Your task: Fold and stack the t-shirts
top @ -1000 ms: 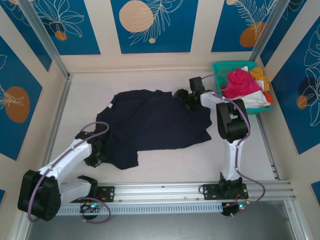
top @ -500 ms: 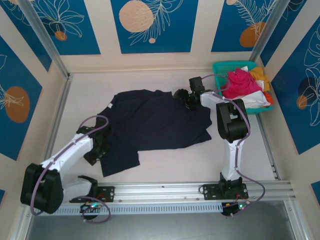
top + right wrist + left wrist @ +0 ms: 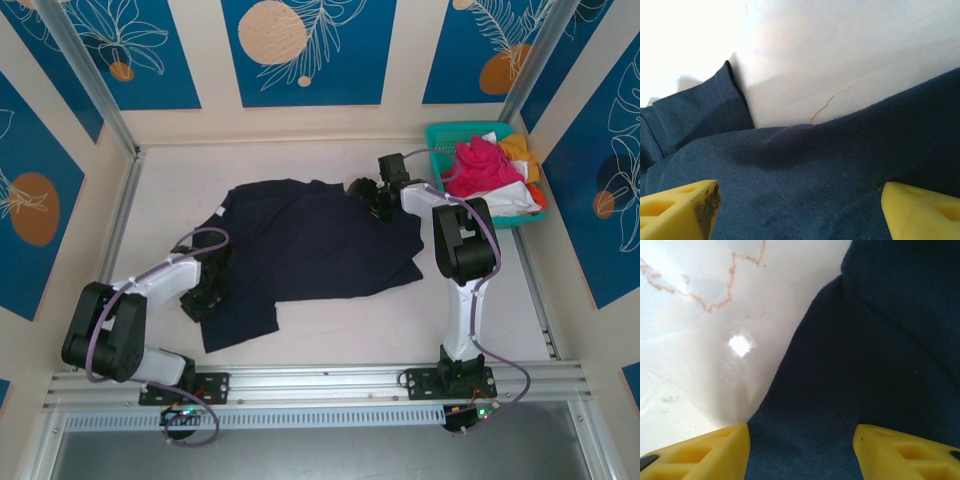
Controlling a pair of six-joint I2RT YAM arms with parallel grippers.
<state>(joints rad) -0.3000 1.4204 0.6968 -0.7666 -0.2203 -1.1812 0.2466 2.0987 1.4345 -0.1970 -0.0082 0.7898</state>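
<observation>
A large dark navy t-shirt (image 3: 310,250) lies spread and rumpled on the white table. My left gripper (image 3: 207,288) sits low at the shirt's lower-left edge. In the left wrist view its yellow fingers (image 3: 700,452) stand wide apart, open (image 3: 800,455), with navy cloth (image 3: 865,365) lying between them. My right gripper (image 3: 370,195) rests at the shirt's upper-right corner. It is also open (image 3: 800,210), navy cloth (image 3: 805,175) spanning the gap between its fingers (image 3: 680,210). Magenta-pink (image 3: 480,163), white (image 3: 508,200) and orange-yellow (image 3: 522,150) shirts are piled in the basket.
The teal mesh basket (image 3: 465,127) stands in the far right corner, just behind the right arm. Walls close in the table on three sides. A metal rail (image 3: 330,380) with the arm bases runs along the near edge. Bare table lies left of and in front of the navy shirt.
The left arm has swung in towards the shirt, its gripper shifting slightly up and right along the edge. The shirt's lower-left flap has spread out leftwards. The right arm has not moved.
</observation>
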